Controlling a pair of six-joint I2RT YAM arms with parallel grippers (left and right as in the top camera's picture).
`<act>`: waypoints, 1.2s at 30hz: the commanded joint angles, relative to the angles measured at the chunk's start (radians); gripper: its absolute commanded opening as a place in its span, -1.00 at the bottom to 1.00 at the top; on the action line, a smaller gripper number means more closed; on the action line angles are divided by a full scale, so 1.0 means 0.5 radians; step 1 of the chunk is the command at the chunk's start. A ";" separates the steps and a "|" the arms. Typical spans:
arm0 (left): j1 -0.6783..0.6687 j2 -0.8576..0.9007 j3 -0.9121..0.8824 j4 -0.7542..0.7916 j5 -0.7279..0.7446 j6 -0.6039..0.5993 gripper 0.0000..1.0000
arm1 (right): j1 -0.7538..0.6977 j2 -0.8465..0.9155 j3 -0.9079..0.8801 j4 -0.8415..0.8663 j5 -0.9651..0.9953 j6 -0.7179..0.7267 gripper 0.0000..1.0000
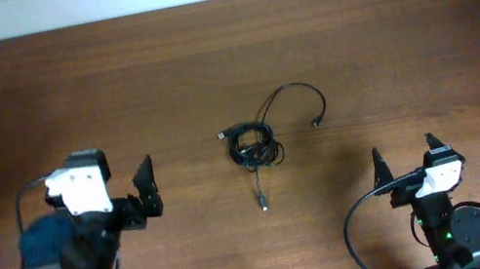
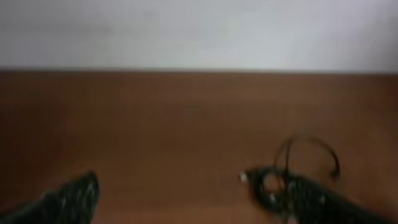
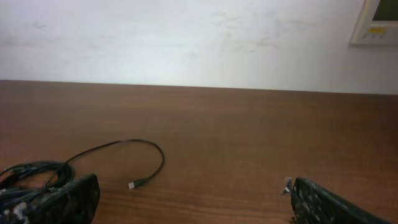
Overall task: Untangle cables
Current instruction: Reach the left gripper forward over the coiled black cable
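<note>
Your left gripper [image 2: 193, 193] and right gripper [image 1: 403, 150] both stood wide open, holding nothing. The cables [image 1: 252, 144] lay tangled on the table [image 1: 206, 51] between them, one loop arching outward.

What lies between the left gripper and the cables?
Nothing but bare table. The overhead view shows the left gripper, jaws open, well apart from the cables, with only wood between them.
</note>
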 commanded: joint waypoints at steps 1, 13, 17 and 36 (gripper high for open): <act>0.011 0.079 0.076 -0.111 0.258 0.015 0.98 | 0.016 -0.013 -0.018 -0.005 0.014 -0.007 0.97; 0.011 0.272 0.076 -0.055 0.625 -0.933 0.72 | 0.016 -0.013 -0.018 -0.005 0.015 -0.008 0.97; -0.149 0.563 0.139 -0.073 0.479 -0.971 0.48 | 0.016 -0.013 -0.018 -0.005 0.014 -0.007 0.97; -1.028 2.084 0.439 0.197 -0.534 -1.179 0.06 | 0.016 -0.013 -0.018 -0.005 0.014 -0.007 0.97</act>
